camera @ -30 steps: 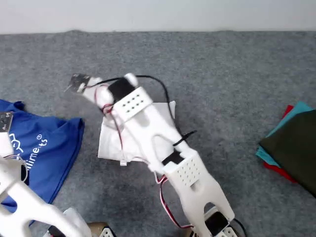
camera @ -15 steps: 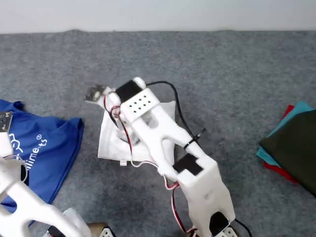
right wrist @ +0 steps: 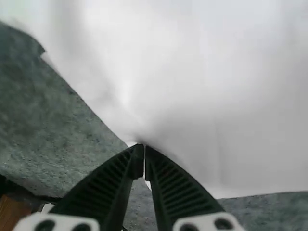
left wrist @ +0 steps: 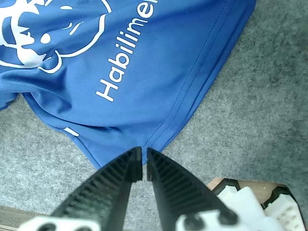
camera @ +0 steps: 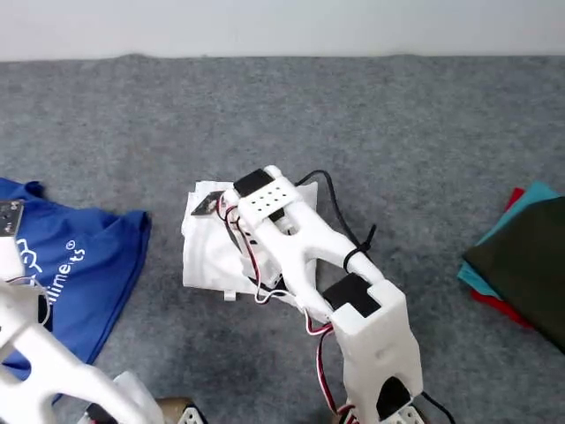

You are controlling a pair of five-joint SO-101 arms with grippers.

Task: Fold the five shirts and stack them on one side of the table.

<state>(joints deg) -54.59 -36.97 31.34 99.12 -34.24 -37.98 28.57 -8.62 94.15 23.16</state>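
Observation:
A white shirt (camera: 205, 258) lies partly folded at the table's middle, and its cloth (right wrist: 202, 86) spreads just beyond my right gripper (right wrist: 143, 150). That gripper (camera: 207, 205) is low at the shirt's near right corner, shut on a pinch of cloth at the edge. A blue shirt with white print (camera: 79, 256) lies unfolded at the left. My left gripper (left wrist: 143, 166) hovers above the hem of the blue shirt (left wrist: 120, 57), shut and holding nothing.
A stack of folded shirts (camera: 521, 256), dark on top with teal and red beneath, sits at the right edge. The table is covered in grey carpet (camera: 397, 132). The left arm's white body (camera: 35, 353) stands at the near left corner.
My right gripper has moved right and nearer, from over the white shirt's left part to its near right corner. The shirt's far left corner now lies differently. The left arm has not moved.

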